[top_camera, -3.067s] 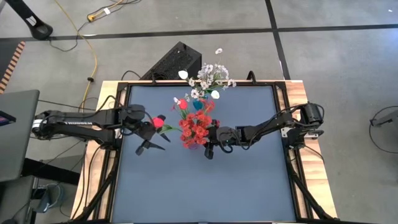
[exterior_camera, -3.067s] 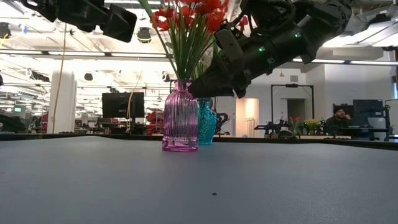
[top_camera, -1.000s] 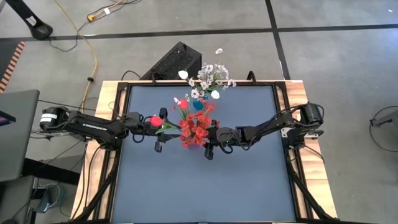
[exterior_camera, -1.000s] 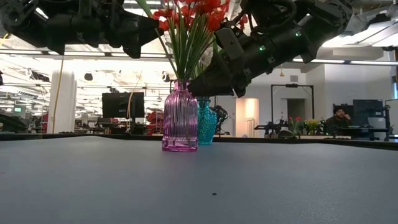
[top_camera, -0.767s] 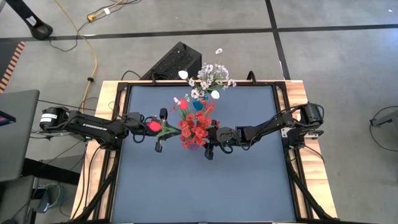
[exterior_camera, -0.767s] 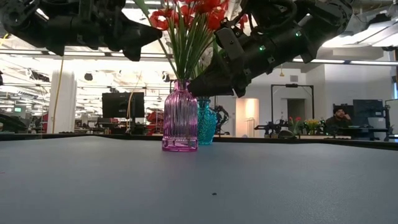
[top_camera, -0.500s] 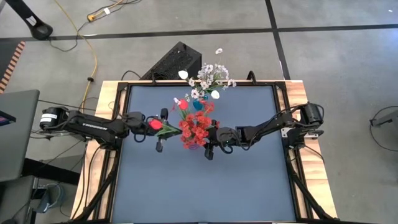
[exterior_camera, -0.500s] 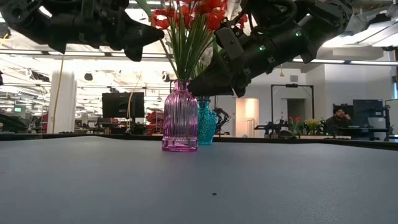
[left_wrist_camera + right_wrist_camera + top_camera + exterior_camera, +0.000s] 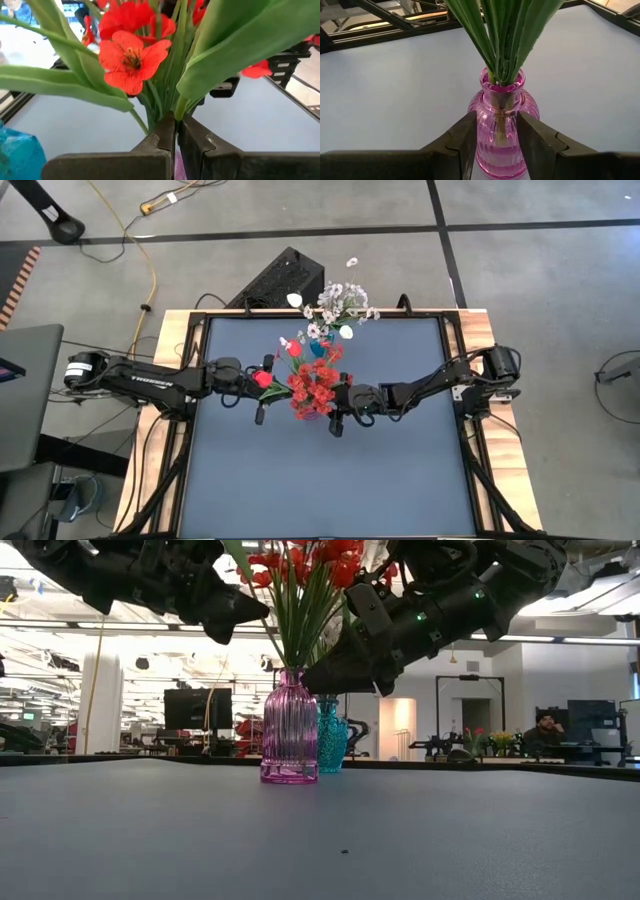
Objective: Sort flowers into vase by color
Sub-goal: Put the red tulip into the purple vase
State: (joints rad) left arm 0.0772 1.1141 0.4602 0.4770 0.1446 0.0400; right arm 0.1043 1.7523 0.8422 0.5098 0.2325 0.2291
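Left tool (image 9: 176, 142) is pressed together beside red flower (image 9: 131, 59) stems, frame centre; right tool (image 9: 494, 137) is part open beside the pink vase (image 9: 501, 127) (upright on counter (image 9: 320, 470)).

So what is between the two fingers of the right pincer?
Nothing: the right wrist view shows the right pincer part open, with the pink vase beyond its fingertips.

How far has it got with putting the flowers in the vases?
Nearly done, it seems. Red flowers fill the pink vase, and white flowers stand in the teal vase. The right pincer is part open beside the pink vase. The left pincer is shut beside the red stems. No loose flowers lie on the table.
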